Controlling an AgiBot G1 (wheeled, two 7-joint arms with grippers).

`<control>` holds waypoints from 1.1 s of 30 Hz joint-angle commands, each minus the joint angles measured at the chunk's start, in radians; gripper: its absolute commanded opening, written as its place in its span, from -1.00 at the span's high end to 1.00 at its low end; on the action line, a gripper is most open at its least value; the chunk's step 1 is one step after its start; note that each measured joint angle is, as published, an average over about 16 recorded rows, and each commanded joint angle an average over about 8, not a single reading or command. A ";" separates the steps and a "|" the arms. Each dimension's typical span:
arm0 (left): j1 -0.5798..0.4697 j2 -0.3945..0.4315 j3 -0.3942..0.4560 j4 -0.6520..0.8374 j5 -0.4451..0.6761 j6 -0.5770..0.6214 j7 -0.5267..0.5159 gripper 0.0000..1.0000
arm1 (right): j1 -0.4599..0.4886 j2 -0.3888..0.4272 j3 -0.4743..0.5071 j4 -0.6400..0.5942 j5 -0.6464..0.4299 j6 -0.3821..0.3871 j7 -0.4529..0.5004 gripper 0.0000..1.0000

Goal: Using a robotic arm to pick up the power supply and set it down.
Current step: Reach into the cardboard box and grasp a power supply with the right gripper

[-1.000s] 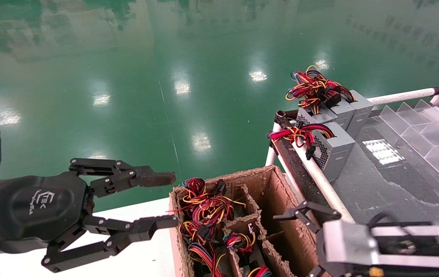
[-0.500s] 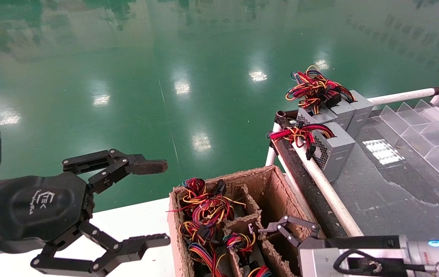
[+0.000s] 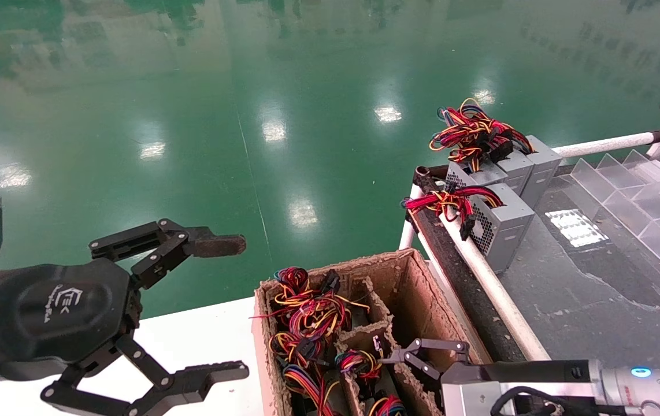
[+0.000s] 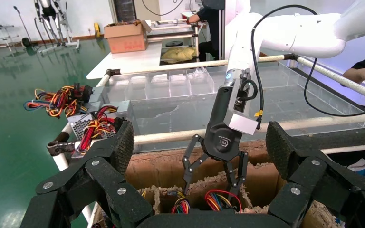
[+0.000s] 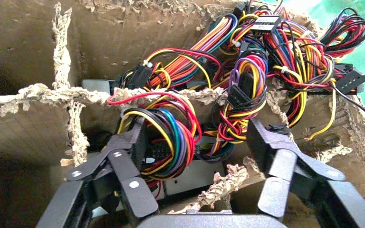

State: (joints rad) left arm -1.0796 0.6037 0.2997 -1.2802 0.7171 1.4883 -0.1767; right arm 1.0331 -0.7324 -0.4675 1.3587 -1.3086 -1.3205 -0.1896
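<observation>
Power supply (image 5: 180, 173): grey unit low in a cell of the cardboard box, under its coil of red, yellow, blue and purple wires; only a strip of casing shows in the right wrist view.
Right gripper (image 3: 422, 355): the working robotic arm, at 5 o'clock in the head view, fingers spread wide and dipping into the box astride that coil; holding nothing.
Step in hand: descent for the grasp, by my reading; pick-up not yet made.
Next move calls for: going lower past the wires so the fingers close on the casing, clear of the ragged dividers.
Cardboard box (image 3: 416, 277): divided into cells; left cells packed with wire bundles, far right cell looks bare.
Rack (image 3: 573, 289): at 2 o'clock, carrying several grey supplies with wire bundles.
Left gripper (image 3: 197, 309): at 8 o'clock over the white tabletop (image 3: 203, 338), wide open, empty.
</observation>
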 commanded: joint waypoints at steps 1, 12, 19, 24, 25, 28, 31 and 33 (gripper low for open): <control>0.000 0.000 0.000 0.000 0.000 0.000 0.000 -1.00 | -0.001 -0.001 0.000 0.000 -0.002 0.002 -0.002 1.00; 0.000 0.000 0.001 0.000 0.000 0.000 0.000 -1.00 | -0.006 -0.007 -0.011 0.000 -0.022 0.001 -0.014 1.00; 0.000 0.000 0.001 0.000 -0.001 0.000 0.001 -1.00 | -0.005 -0.010 -0.015 0.001 -0.028 0.001 -0.019 1.00; 0.000 -0.001 0.001 0.000 -0.001 -0.001 0.001 -1.00 | -0.011 -0.008 -0.009 0.001 -0.016 0.006 -0.017 1.00; 0.000 -0.001 0.001 0.000 -0.001 -0.001 0.001 -1.00 | -0.013 -0.007 -0.006 0.001 -0.012 0.008 -0.017 1.00; 0.000 -0.001 0.001 0.000 -0.001 -0.001 0.001 -1.00 | -0.018 -0.002 0.003 0.001 0.005 0.010 -0.017 1.00; 0.000 -0.001 0.002 0.000 -0.001 -0.001 0.001 -1.00 | -0.024 0.007 0.017 0.001 0.032 0.009 -0.019 1.00; 0.000 -0.001 0.002 0.000 -0.001 -0.001 0.001 -1.00 | -0.028 0.017 0.030 0.001 0.057 0.008 -0.021 1.00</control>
State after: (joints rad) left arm -1.0800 0.6030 0.3013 -1.2802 0.7159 1.4875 -0.1759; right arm 1.0056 -0.7099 -0.4301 1.3599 -1.2392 -1.3154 -0.2121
